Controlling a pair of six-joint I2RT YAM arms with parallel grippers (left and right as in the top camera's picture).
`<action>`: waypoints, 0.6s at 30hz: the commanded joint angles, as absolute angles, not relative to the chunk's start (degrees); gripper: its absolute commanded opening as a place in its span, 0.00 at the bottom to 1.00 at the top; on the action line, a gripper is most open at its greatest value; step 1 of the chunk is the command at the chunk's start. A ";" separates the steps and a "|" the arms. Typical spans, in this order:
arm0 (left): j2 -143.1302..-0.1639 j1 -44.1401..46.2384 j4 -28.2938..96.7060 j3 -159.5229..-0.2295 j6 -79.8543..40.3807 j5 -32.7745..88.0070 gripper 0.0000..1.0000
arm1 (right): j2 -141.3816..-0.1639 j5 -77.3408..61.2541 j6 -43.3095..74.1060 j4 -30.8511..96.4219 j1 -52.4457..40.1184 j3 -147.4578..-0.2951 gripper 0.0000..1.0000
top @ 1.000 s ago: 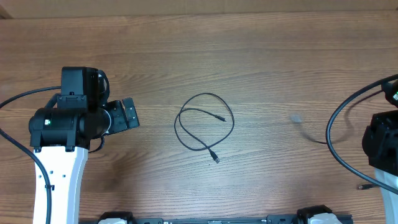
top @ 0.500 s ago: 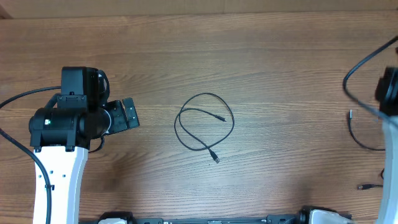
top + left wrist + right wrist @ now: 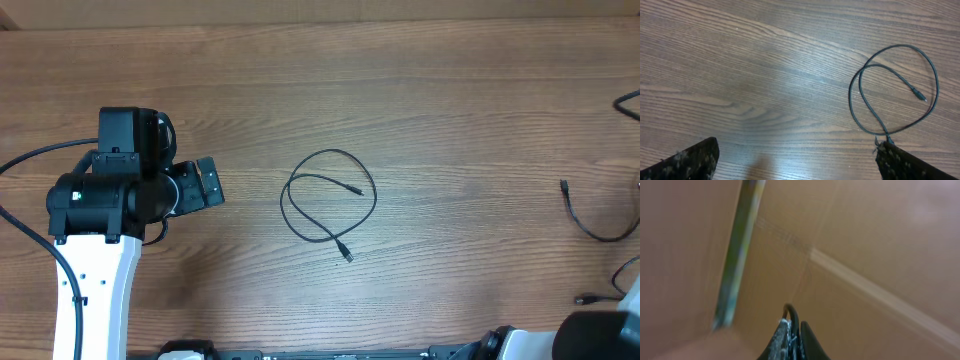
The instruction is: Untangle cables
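**Near edge, right side.** The right arm moves high at the corner of the bench, mostly out of frame. The right gripper is pressed closed. Its own view is blurred and faces a plain brown surface, not the bench. A thin black curve rises from the fingertips, and I cannot tell whether it is a pinched cord.
Risk: if a cord is held, any swing of this arm drags it unseen.

**Right margin.** A loose cable end and, beyond it, a curved cable lie close to the bench edge and run partly out of view.
Risk: they may slide off the edge or snag on the arm's own wiring, since they lie where that arm passes.

**Centre.** The looped cable lies flat and alone, crossing itself twice, with both plugs visible.
Risk: a grip at either crossing takes two strands and tightens the loop. The cord is thin and flat on the wood, so a shallow descent may miss it and a deep one may scrape the bench.

**Left.** The left gripper stands wide and empty, well apart from the loop and aimed towards it.
Risk: with only one arm placed to work, pulling one plug would drag the whole loop along.
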State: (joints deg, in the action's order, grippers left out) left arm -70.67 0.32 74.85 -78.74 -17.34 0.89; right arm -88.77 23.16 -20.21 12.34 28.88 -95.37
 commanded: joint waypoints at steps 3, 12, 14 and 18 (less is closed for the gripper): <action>-70.83 0.03 74.76 -78.89 -16.27 1.06 1.00 | -91.22 13.91 -11.05 18.33 31.99 -96.40 0.04; -70.83 0.03 74.76 -78.89 -16.27 1.06 1.00 | -93.45 5.32 -7.60 30.30 32.71 -96.40 0.04; -70.83 0.03 74.76 -78.89 -16.27 1.06 0.99 | -93.89 3.79 -4.10 32.86 32.71 -96.33 0.04; -70.83 0.03 74.76 -78.89 -16.27 1.06 1.00 | -94.67 1.98 -0.05 35.46 32.71 -95.46 0.04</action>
State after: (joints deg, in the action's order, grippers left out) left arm -70.67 0.32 74.83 -78.74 -17.34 0.89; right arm -93.93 4.91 -5.21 35.16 32.58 -95.35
